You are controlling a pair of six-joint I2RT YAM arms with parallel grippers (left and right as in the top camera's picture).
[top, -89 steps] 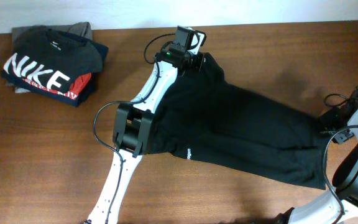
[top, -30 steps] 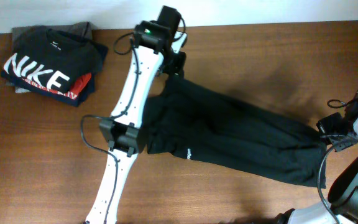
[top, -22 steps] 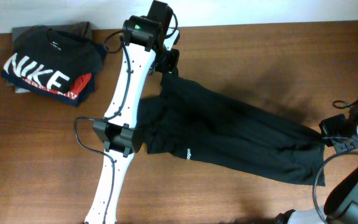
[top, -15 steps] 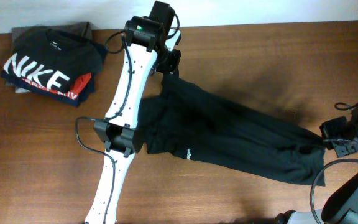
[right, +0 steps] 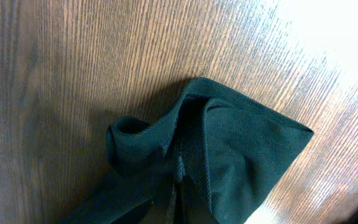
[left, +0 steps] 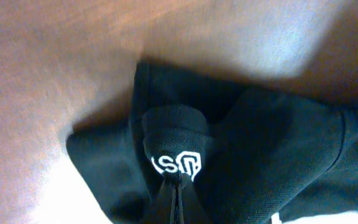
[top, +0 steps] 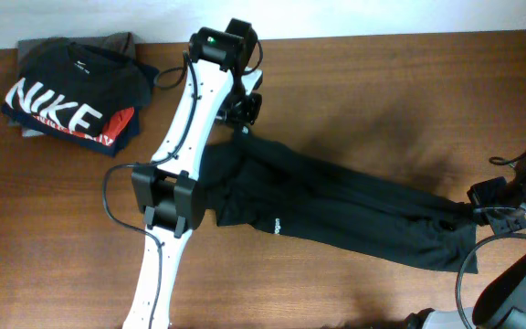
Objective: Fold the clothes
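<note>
Black fabric of the clothes (top: pixel 336 206) lies stretched across the table (top: pixel 354 82): my left gripper (top: pixel 245 121) and right gripper (top: pixel 478 207), both clamped shut on opposite ends, apparently tension it flat for folding.

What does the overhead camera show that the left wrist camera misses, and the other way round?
Only the overhead view shows the whole black top stretched between the left gripper and the right gripper, plus a pile of folded clothes near the far edge of the table. Only the left wrist view shows, close up, a tag with a white logo at the pinched corner. Both show the black fabric on the wooden table.
</note>
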